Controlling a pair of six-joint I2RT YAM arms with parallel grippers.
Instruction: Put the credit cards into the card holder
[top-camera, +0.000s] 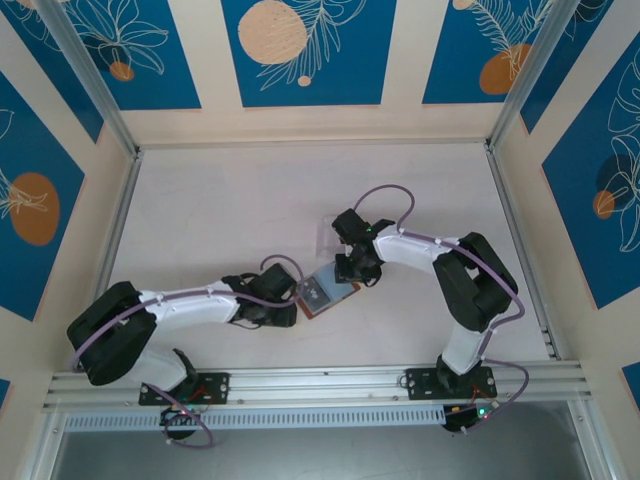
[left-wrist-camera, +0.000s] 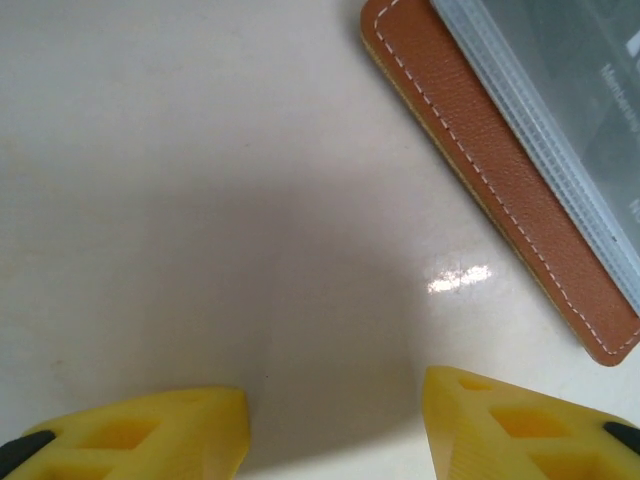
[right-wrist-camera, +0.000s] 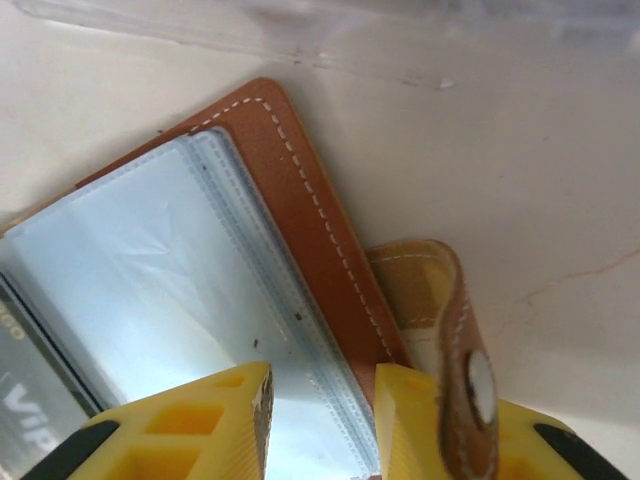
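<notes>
Counter (top-camera: 250, 200): pale, carried both arms. Card holder (top-camera: 327, 293): lay open mid-counter between arms, grey-blue pockets up. Left fingers (left-wrist-camera: 150, 435): wide apart, empty, over counter just beside holder's brown stitched edge. Right fingers (right-wrist-camera: 200, 420): narrower gap, over holder's pocket edge, gripped nothing. Grey card (right-wrist-camera: 25, 420): "VIP" print, sat inside pocket. Closing tab (right-wrist-camera: 455, 320): curled against one right finger.

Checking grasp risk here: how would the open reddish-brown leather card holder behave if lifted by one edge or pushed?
The reddish-brown leather card holder would probably flop or fold: it lies open, thin and stitched. Its clear plastic pockets look glossy, so likely slippery. Its curled closing tab might snag when pushed.
</notes>
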